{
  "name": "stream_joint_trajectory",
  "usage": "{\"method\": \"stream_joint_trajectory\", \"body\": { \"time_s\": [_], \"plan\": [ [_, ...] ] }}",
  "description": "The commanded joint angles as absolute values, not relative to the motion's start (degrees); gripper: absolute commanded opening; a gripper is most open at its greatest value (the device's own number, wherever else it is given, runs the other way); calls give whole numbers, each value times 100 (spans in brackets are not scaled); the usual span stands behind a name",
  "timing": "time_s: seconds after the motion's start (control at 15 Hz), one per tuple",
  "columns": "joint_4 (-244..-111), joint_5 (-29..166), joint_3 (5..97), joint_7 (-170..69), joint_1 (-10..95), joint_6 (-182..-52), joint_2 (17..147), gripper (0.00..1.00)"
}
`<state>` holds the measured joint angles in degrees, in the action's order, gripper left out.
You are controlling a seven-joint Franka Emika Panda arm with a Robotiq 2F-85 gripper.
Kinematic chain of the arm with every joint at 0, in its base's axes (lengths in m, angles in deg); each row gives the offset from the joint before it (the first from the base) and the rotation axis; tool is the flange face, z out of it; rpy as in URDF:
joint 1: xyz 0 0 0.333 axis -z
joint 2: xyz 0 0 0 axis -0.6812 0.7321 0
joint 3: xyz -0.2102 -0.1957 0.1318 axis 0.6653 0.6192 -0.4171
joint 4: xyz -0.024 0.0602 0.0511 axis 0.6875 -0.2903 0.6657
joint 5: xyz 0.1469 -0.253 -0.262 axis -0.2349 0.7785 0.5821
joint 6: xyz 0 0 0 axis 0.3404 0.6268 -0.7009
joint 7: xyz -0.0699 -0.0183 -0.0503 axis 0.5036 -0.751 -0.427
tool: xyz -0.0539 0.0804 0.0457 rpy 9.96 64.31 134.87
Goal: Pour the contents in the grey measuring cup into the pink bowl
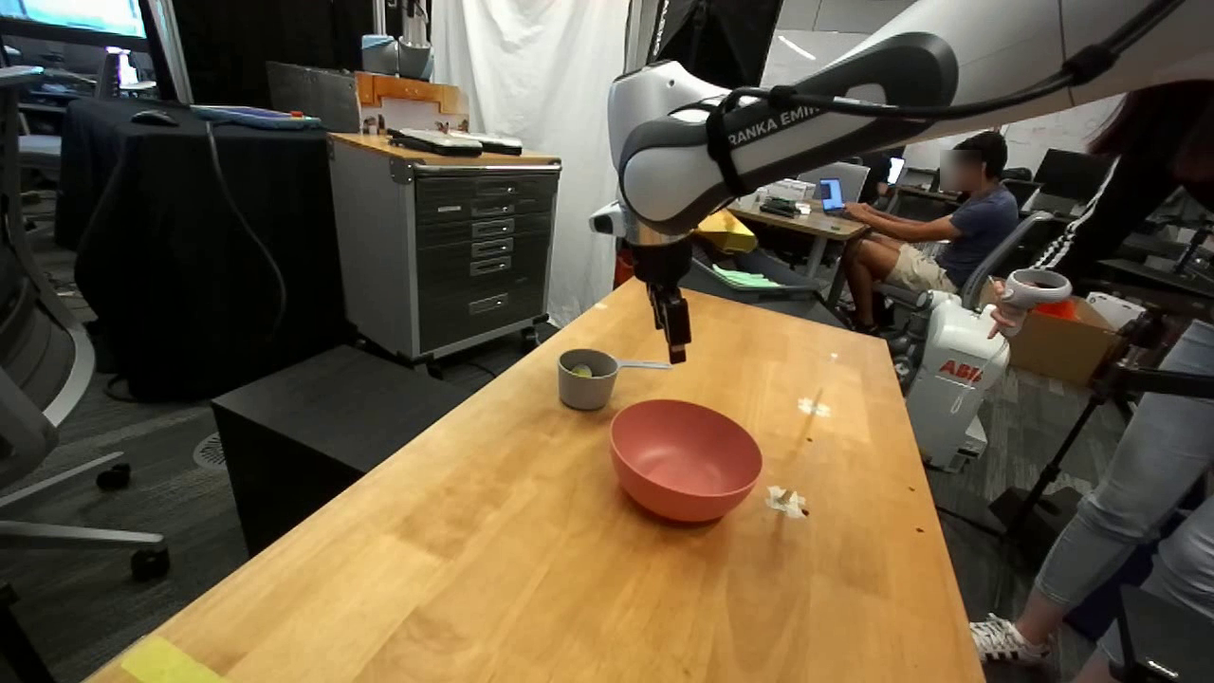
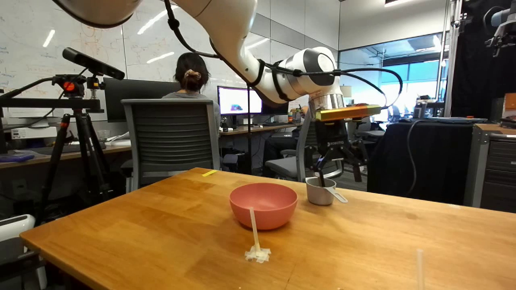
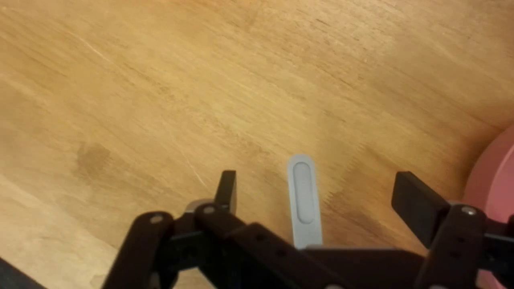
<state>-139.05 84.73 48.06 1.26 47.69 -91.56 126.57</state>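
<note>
its fingers [image 3: 227, 190] spread wide, an end effector [image 2: 339, 180] hung above a wooden worktop [image 2: 161, 225], the handle [image 3: 305, 200] of a grey measuring cup [image 1: 585, 391] framed between them in the wrist view with wood showing on either side. the cup stood upright just beside a pink bowl [image 1: 685, 465], a narrow gap between the two, and in an exterior view its yellow contents [image 1: 580, 371] showed inside.

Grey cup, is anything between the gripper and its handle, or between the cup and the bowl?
Nothing visible: the wrist view shows nothing between the open gripper and the handle, and both exterior views show nothing standing between the cup and the bowl.
</note>
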Motion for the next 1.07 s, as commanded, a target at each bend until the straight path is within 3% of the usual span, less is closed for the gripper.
{"method": "stream_joint_trajectory", "body": {
  "time_s": [0.0,1.0],
  "plan": [
    [-13103,8447,4918,405,4843,-9463,13050,100],
    [-12434,8365,4964,996,4925,-9197,13379,100]
  ]
}}
